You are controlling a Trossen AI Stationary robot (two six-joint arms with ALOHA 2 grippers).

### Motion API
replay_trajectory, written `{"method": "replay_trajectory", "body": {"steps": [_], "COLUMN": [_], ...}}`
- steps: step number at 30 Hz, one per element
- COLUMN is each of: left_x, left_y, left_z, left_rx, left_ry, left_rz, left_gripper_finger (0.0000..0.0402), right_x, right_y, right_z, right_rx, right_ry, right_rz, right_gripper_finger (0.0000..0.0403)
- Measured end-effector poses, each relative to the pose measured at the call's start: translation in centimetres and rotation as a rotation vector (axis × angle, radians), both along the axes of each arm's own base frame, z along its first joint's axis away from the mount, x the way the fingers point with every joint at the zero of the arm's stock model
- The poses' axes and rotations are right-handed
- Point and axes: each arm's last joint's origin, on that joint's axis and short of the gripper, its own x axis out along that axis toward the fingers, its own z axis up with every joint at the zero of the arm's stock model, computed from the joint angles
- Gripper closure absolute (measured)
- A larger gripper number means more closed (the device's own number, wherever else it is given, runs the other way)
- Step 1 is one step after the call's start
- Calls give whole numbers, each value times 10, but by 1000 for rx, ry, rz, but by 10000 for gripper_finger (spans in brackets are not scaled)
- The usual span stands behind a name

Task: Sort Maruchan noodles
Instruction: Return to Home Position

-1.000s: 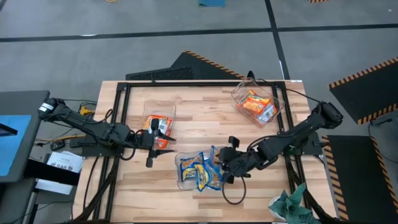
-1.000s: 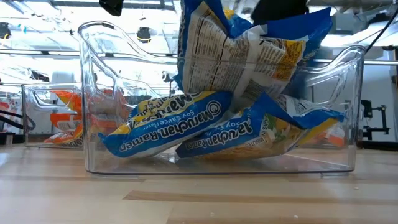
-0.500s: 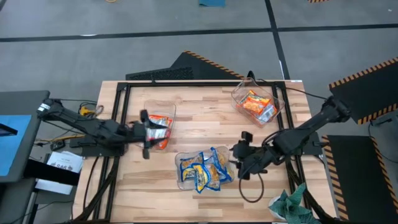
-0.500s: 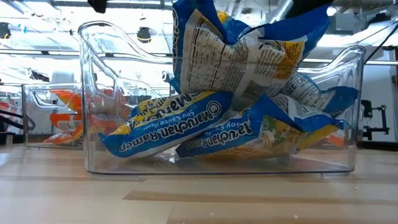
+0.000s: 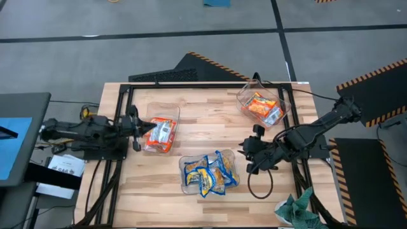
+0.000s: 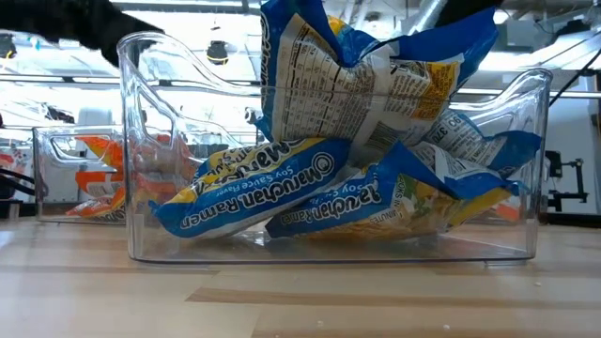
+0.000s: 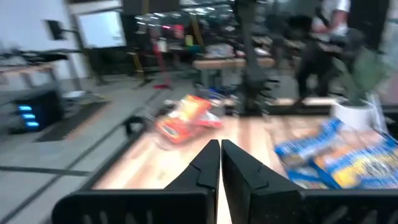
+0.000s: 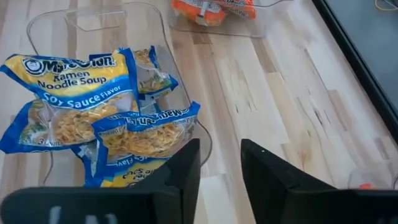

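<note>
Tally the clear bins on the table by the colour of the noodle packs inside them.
Bins with orange packs: 2, the left bin and the far-right bin.
Bins with blue-and-yellow packs: 1, the near bin.
Total: 3 bins.

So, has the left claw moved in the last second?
Yes. The left gripper has drawn back leftward, to the left edge of the clear tub of orange packs.

Matte black, jointed left arm and right arm; a black cable (thin, looped) at the right gripper's 6 o'clock.
</note>
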Motion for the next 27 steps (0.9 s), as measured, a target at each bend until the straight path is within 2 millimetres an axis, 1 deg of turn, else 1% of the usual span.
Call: {"method": "replay_trajectory", "body": {"steps": [4, 9, 14, 18, 21, 24, 27], "left_x": [6, 9, 11, 11, 11, 11, 11], "left_y": [4, 9, 11, 11, 11, 11, 12], "left_z": [-28, -49, -74, -75, -75, -75, -75], "left_rx": [-8, -27, -37, -49, -47, -49, -53], "left_ry": [15, 19, -12, -8, -7, -11, -18], "left_rz": [-97, -98, -120, -127, -141, -116, -108], "left_gripper_finger": [401, 401, 401, 401, 401, 401, 401], "right_x": [1, 3, -2, -5, -9, -15, -20], "right_y": [-2, -6, -8, -10, -11, -16, -25], "right_z": [0, 0, -4, -6, -10, -20, -33], "right_rx": [-18, -18, -46, -52, -59, -28, 38], "right_ry": [6, 10, 75, 107, 150, 166, 118], "right_rz": [8, -7, -8, -20, -15, -12, -22], "right_gripper_finger": [281, 295, 305, 313, 327, 351, 385]}}
